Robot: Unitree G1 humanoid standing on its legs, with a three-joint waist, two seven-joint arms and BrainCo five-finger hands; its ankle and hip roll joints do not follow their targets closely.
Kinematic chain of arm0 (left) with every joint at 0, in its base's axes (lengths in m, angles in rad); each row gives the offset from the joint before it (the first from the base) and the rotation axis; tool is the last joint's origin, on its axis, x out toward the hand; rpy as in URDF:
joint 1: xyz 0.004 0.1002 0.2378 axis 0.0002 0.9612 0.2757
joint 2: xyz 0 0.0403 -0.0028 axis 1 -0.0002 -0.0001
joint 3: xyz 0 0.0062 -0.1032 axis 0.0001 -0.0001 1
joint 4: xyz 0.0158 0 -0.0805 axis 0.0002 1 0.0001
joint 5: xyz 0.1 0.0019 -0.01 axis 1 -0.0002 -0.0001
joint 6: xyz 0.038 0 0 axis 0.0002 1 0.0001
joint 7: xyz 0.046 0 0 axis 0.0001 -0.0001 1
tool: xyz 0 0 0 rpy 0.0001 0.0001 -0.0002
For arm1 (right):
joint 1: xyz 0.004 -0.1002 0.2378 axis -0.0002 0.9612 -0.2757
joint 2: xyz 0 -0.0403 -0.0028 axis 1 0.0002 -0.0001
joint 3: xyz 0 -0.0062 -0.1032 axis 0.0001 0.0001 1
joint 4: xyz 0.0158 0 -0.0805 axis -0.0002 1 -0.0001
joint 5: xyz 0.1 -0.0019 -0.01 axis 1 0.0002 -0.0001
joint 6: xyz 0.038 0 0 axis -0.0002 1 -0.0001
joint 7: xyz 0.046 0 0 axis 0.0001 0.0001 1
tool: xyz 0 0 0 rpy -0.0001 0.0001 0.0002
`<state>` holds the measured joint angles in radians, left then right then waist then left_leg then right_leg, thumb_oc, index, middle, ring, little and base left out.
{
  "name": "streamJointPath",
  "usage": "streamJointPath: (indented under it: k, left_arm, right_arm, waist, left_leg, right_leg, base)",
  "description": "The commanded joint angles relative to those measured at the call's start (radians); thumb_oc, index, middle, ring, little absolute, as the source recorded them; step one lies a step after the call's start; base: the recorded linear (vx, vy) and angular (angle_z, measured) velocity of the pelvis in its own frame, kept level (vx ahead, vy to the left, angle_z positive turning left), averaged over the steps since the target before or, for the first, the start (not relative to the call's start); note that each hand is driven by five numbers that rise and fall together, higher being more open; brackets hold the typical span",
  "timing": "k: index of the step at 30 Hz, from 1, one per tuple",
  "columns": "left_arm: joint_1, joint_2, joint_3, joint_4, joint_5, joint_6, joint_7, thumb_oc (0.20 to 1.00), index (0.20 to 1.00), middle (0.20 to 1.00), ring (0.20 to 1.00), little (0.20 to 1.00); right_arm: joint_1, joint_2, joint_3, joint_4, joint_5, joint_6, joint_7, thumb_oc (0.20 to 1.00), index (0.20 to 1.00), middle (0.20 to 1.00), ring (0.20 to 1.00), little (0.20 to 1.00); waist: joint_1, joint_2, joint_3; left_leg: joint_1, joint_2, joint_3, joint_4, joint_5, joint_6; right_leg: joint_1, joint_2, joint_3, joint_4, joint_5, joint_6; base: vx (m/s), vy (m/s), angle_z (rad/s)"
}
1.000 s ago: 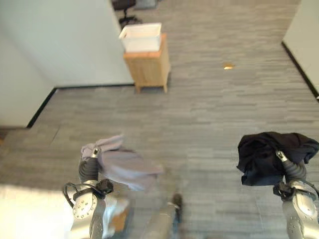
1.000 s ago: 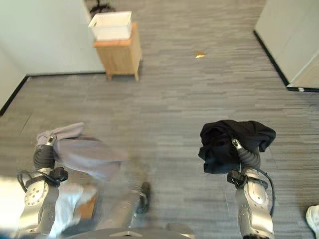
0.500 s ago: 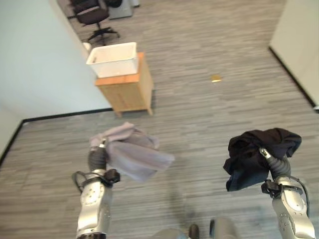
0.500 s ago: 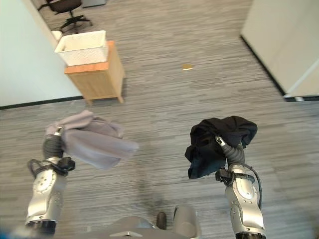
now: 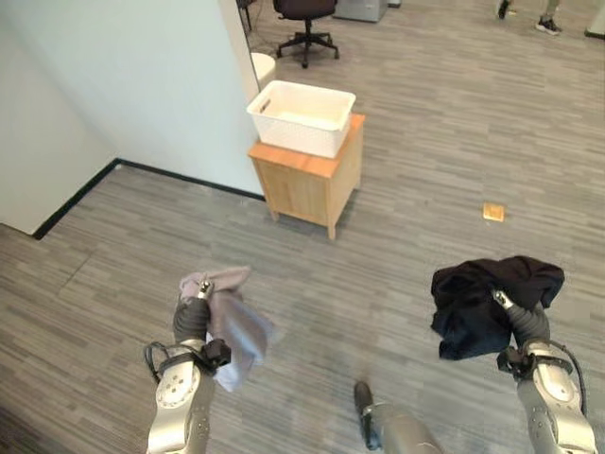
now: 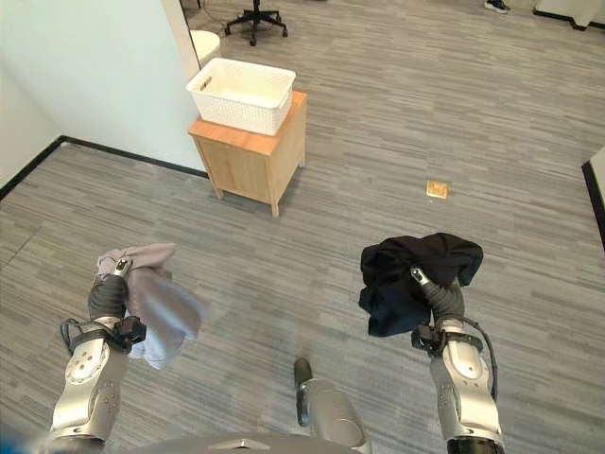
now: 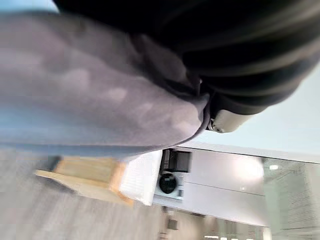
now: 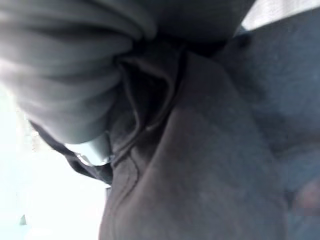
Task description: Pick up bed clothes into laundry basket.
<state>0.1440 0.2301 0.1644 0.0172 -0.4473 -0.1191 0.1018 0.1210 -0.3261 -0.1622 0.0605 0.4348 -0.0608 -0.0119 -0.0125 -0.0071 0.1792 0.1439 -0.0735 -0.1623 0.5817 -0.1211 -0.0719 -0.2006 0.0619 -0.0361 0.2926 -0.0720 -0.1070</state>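
A white laundry basket stands on a small wooden cabinet ahead of me, beside the wall's corner. My left hand is raised at the lower left, shut on a pale grey garment that drapes over it and hangs to its right. In the left wrist view the grey cloth bunches under the hand's cover. At the lower right, my right hand is shut on a black garment bundled over it. Both hands are well short of the basket, above the floor.
A white wall runs along the left, ending at the cabinet. Behind it are a white bin and a black office chair. A small tan square lies on the grey floor. A person's shoes show far off.
The whole view has shifted, bringing the basket and cabinet nearer the middle. The grey garment has swung in and hangs closer to my left hand. Both hands still hold their garments.
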Motion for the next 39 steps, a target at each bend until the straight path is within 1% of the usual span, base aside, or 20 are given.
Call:
streamJointPath:
  k: [1, 6, 8, 10, 11, 14, 18, 19, 20, 21, 22, 23, 25, 29, 31, 32, 33, 36, 38, 39]
  left_arm:
    - [-0.012, 0.031, 0.053, -0.067, -0.073, -0.068, -0.013, 0.200, 0.200, 0.200, 0.200, 0.200]
    - [-0.008, 0.007, 0.054, -0.066, -0.100, -0.063, 0.000, 0.200, 0.200, 0.200, 0.200, 0.200]
    - [0.001, 0.005, 0.048, -0.061, -0.093, -0.063, 0.001, 0.200, 0.200, 0.200, 0.200, 0.200]
    - [-0.009, 0.003, 0.034, -0.034, -0.083, -0.064, 0.006, 0.200, 0.200, 0.200, 0.200, 0.200]
    - [-0.014, 0.003, 0.032, -0.022, -0.074, -0.067, 0.014, 0.200, 0.200, 0.200, 0.200, 0.200]
    - [-0.005, 0.002, 0.057, -0.027, -0.062, -0.072, 0.015, 0.200, 0.200, 0.200, 0.200, 0.200]
    - [0.018, 0.009, 0.084, -0.051, -0.056, -0.075, 0.021, 0.200, 0.200, 0.200, 0.200, 0.200]
    - [0.020, 0.020, 0.091, -0.049, -0.044, -0.077, 0.028, 0.200, 0.200, 0.200, 0.200, 0.200]
    - [0.017, 0.046, 0.107, -0.051, -0.024, -0.078, 0.044, 0.200, 0.200, 0.200, 0.200, 0.200]
    - [0.016, 0.046, 0.108, -0.050, -0.024, -0.078, 0.044, 0.200, 0.200, 0.200, 0.200, 0.200]
    - [0.015, 0.065, 0.121, -0.066, -0.027, -0.077, 0.047, 0.200, 0.200, 0.200, 0.200, 0.200]
    - [0.015, 0.065, 0.122, -0.067, -0.027, -0.077, 0.046, 0.200, 0.200, 0.200, 0.200, 0.200]
    - [0.015, 0.083, 0.125, -0.079, -0.024, -0.079, 0.044, 0.200, 0.200, 0.200, 0.200, 0.200]
    - [-0.001, 0.093, 0.127, -0.083, -0.039, -0.078, 0.042, 0.200, 0.200, 0.200, 0.200, 0.200]
    - [-0.010, 0.094, 0.106, -0.068, -0.035, -0.073, 0.032, 0.200, 0.200, 0.200, 0.200, 0.200]
    - [-0.010, 0.093, 0.106, -0.068, -0.035, -0.073, 0.032, 0.200, 0.200, 0.200, 0.200, 0.200]
    - [-0.016, 0.094, 0.082, -0.056, -0.039, -0.072, 0.020, 0.200, 0.200, 0.200, 0.200, 0.200]
    - [-0.003, 0.076, 0.067, -0.068, -0.036, -0.077, -0.012, 0.200, 0.200, 0.200, 0.200, 0.200]
    - [0.031, 0.055, 0.035, -0.071, -0.060, -0.071, -0.031, 0.200, 0.200, 0.200, 0.200, 0.200]
    - [0.031, 0.052, 0.035, -0.072, -0.060, -0.071, -0.031, 0.200, 0.200, 0.200, 0.200, 0.200]
  right_arm:
    - [0.022, -0.064, -0.042, -0.095, 0.053, -0.071, -0.017, 0.200, 0.200, 0.200, 0.200, 0.200]
    - [0.031, -0.066, -0.069, -0.116, 0.055, -0.068, -0.040, 0.200, 0.200, 0.200, 0.200, 0.200]
    - [0.024, -0.067, -0.086, -0.127, 0.048, -0.079, -0.055, 0.200, 0.200, 0.200, 0.200, 0.200]
    - [0.025, -0.081, -0.086, -0.136, 0.014, -0.083, -0.063, 0.200, 0.200, 0.200, 0.200, 0.200]
    - [0.021, -0.086, -0.083, -0.129, 0.007, -0.084, -0.061, 0.200, 0.200, 0.200, 0.200, 0.200]
    - [0.010, -0.090, -0.076, -0.130, -0.016, -0.067, -0.054, 0.200, 0.200, 0.200, 0.200, 0.200]
    - [-0.003, -0.074, -0.050, -0.149, -0.038, -0.061, -0.032, 0.200, 0.200, 0.200, 0.200, 0.200]
    - [-0.012, -0.065, -0.041, -0.147, -0.045, -0.065, -0.033, 0.200, 0.200, 0.200, 0.200, 0.200]
    - [-0.035, -0.048, -0.019, -0.150, -0.048, -0.071, -0.028, 0.200, 0.200, 0.200, 0.200, 0.200]
    - [-0.037, -0.048, -0.018, -0.150, -0.048, -0.071, -0.029, 0.200, 0.200, 0.200, 0.200, 0.200]
    - [-0.045, -0.043, -0.011, -0.142, -0.058, -0.065, -0.033, 0.200, 0.200, 0.200, 0.200, 0.200]
    - [-0.046, -0.043, -0.011, -0.142, -0.059, -0.065, -0.033, 0.200, 0.200, 0.200, 0.200, 0.200]
    - [-0.035, -0.034, -0.026, -0.131, -0.068, -0.063, -0.050, 0.200, 0.200, 0.200, 0.200, 0.200]
    - [-0.027, -0.036, -0.086, -0.143, -0.077, -0.061, -0.083, 0.200, 0.200, 0.200, 0.200, 0.200]
    - [-0.035, -0.057, -0.144, -0.168, -0.103, -0.072, -0.118, 0.200, 0.200, 0.200, 0.200, 0.200]
    - [-0.035, -0.057, -0.145, -0.168, -0.103, -0.072, -0.118, 0.200, 0.200, 0.200, 0.200, 0.200]
    - [-0.043, -0.091, -0.179, -0.177, -0.114, -0.080, -0.130, 0.200, 0.200, 0.200, 0.200, 0.200]
    - [-0.076, -0.147, -0.216, -0.191, -0.138, -0.087, -0.133, 0.200, 0.200, 0.200, 0.200, 0.200]
    - [-0.179, -0.294, -0.226, -0.115, -0.119, -0.106, -0.163, 0.200, 0.200, 0.200, 0.200, 0.200]
    - [-0.183, -0.300, -0.224, -0.109, -0.117, -0.109, -0.163, 0.200, 0.200, 0.200, 0.200, 0.200]
  waist:
    - [0.027, -0.048, -0.001]
    - [0.077, -0.046, 0.028]
    - [0.089, -0.029, 0.031]
    - [0.105, 0.009, 0.017]
    - [0.108, 0.012, 0.011]
    - [0.116, 0.026, -0.025]
    - [0.147, 0.015, -0.058]
    - [0.153, -0.006, -0.056]
    - [0.163, -0.022, -0.050]
    - [0.168, -0.020, -0.052]
    - [0.158, -0.010, -0.032]
    - [0.161, -0.007, -0.032]
    - [0.113, 0.039, -0.009]
    - [0.060, 0.039, 0.016]
    - [0.033, 0.022, 0.015]
    - [0.033, 0.023, 0.017]
    - [0.029, 0.002, 0.007]
    - [0.046, -0.009, -0.006]
    - [0.072, -0.019, -0.029]
    - [0.069, -0.016, -0.029]
  left_leg:
    - [-0.178, 0.070, 0.136, 0.139, 0.152, -0.004]
    - [-0.324, 0.095, 0.192, 0.074, 0.137, 0.003]
    - [-0.354, 0.153, 0.250, -0.211, 0.154, 0.002]
    - [-0.348, 0.125, 0.234, -0.584, 0.278, -0.013]
    - [-0.359, 0.109, 0.226, -0.648, 0.295, -0.024]
    - [-0.379, 0.095, 0.256, -0.651, 0.343, -0.048]
    - [-0.373, 0.077, 0.225, -0.569, 0.301, -0.001]
    - [-0.367, 0.058, 0.226, -0.532, 0.268, 0.016]
    - [-0.342, 0.038, 0.248, -0.497, 0.209, 0.060]
    - [-0.345, 0.043, 0.252, -0.498, 0.212, 0.061]
    - [-0.271, 0.036, 0.265, -0.518, 0.175, 0.098]
    - [-0.272, 0.040, 0.268, -0.521, 0.179, 0.099]
    - [-0.155, 0.062, 0.232, -0.591, 0.158, 0.110]
    - [-0.079, 0.065, 0.186, -0.631, 0.138, 0.085]
    - [-0.046, 0.055, 0.128, -0.647, 0.116, 0.077]
    - [-0.044, 0.056, 0.128, -0.647, 0.116, 0.077]
    - [-0.043, 0.048, 0.096, -0.644, 0.104, 0.076]
    - [-0.054, 0.045, 0.085, -0.637, 0.108, 0.075]
    - [-0.060, 0.046, 0.062, -0.648, 0.122, 0.068]
    - [-0.061, 0.046, 0.059, -0.649, 0.122, 0.068]
  right_leg:
    - [0.176, -0.126, -0.045, -0.240, 0.083, 0.158]
    - [0.281, -0.144, -0.067, -0.280, 0.044, 0.156]
    - [0.325, -0.149, -0.096, -0.305, 0.011, 0.174]
    - [0.384, -0.126, -0.107, -0.323, -0.033, 0.185]
    - [0.409, -0.124, -0.105, -0.332, -0.046, 0.186]
    - [0.491, -0.124, -0.081, -0.347, -0.081, 0.191]
    - [0.536, -0.207, -0.068, -0.293, -0.131, 0.228]
    - [0.521, -0.249, -0.066, -0.216, -0.099, 0.246]
    - [0.417, -0.295, -0.027, 0.028, 0.053, 0.274]
    - [0.409, -0.292, -0.020, 0.031, 0.056, 0.274]
    - [0.304, -0.314, -0.029, 0.241, 0.174, 0.271]
    - [0.298, -0.310, -0.025, 0.241, 0.179, 0.271]
    - [0.125, -0.270, -0.030, 0.343, 0.130, 0.240]
    - [0.053, -0.246, -0.073, 0.112, 0.074, 0.230]
    - [0.080, -0.176, 0.020, -0.126, 0.063, 0.246]
    - [0.083, -0.175, 0.019, -0.130, 0.065, 0.246]
    - [0.109, -0.156, 0.089, -0.166, 0.063, 0.245]
    - [0.147, -0.173, 0.069, -0.224, 0.083, 0.248]
    - [0.188, -0.171, 0.036, -0.279, 0.095, 0.240]
    - [0.190, -0.171, 0.033, -0.282, 0.096, 0.240]
  base:
    - [0.24, -0.216, 0.57]
    - [0.30, -0.115, 0.31]
    - [0.46, -0.007, 0.28]
    - [0.65, 0.033, 0.30]
    - [0.64, 0.010, 0.53]
    - [0.67, 0.073, 0.33]
    - [0.53, 0.172, -0.69]
    - [0.37, 0.209, -0.39]
    - [0.35, 0.211, -0.27]
    - [0.43, 0.338, -0.63]
    - [0.21, 0.208, -0.85]
    - [0.44, 0.340, -0.95]
    - [0.42, 0.196, -0.23]
    - [0.36, -0.027, 0.21]
    - [0.38, -0.116, 0.84]
    - [0.36, -0.124, 1.02]
    - [0.18, -0.099, 0.99]
    - [0.12, -0.108, 1.06]
    - [0.09, -0.124, 0.15]
    - [0.06, -0.066, 0.42]
